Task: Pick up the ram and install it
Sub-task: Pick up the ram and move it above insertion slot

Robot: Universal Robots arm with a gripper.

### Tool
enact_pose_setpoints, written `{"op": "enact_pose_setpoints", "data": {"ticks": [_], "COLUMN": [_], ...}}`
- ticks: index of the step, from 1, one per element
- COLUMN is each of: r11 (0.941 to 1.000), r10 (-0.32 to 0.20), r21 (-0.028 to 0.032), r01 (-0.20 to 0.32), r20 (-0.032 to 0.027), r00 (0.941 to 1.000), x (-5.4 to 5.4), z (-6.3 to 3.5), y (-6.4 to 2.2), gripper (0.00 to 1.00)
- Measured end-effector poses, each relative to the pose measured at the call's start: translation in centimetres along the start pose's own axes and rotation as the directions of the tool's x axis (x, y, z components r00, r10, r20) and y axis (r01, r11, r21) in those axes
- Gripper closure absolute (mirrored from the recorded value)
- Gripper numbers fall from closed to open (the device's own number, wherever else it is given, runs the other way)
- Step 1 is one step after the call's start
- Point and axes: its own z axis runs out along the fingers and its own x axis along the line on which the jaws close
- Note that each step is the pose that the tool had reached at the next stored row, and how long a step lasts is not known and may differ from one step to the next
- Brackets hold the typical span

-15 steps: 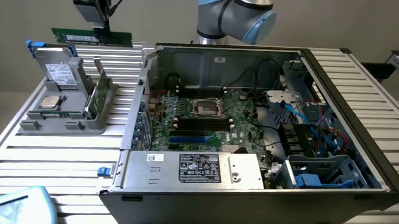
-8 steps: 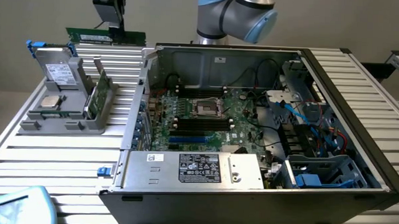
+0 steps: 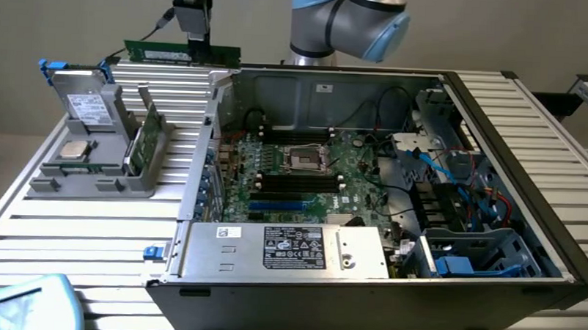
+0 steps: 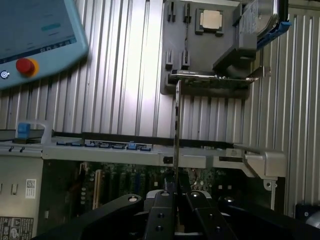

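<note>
gripper (image 3: pixel 198 49): black fingers pinching ram (image 3: pixel 161 55) | ram: thin flat green board, level, airborne | below: ribbed metal table (image 3: pixel 86 224)

One arm (image 3: pixel 348 20) carries one gripper (image 3: pixel 196 43), and one ram (image 3: pixel 180 55) hangs at the upper left of the exterior view. One open case (image 3: pixel 367 307) holds one motherboard (image 3: pixel 313 173) and one power supply (image 3: pixel 291 247). One grey tray (image 3: pixel 78 179) at the left bears one drive (image 3: pixel 85 110), one processor (image 3: pixel 74 150) and one upright green card (image 3: pixel 143 141). One pendant (image 3: pixel 20 302) lies at the lower left, with one red button (image 4: pixel 25 66). One slatted table (image 3: pixel 96 224) lies under all.
</note>
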Motion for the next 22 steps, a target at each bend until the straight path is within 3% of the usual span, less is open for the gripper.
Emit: {"op": "enact_pose_setpoints", "data": {"ticks": [6,22], "r11": [1.0,0.9995], "r10": [-0.001,-0.006], "r21": [0.0044,0.0305], "r01": [0.001,0.005], "r20": [0.0076,0.025], "r00": [1.0,0.9997], "x": [0.2,0.7], "z": [-0.39,-1.27], "y": [-2.2,-8.87], "gripper": [0.87,0.87]}}
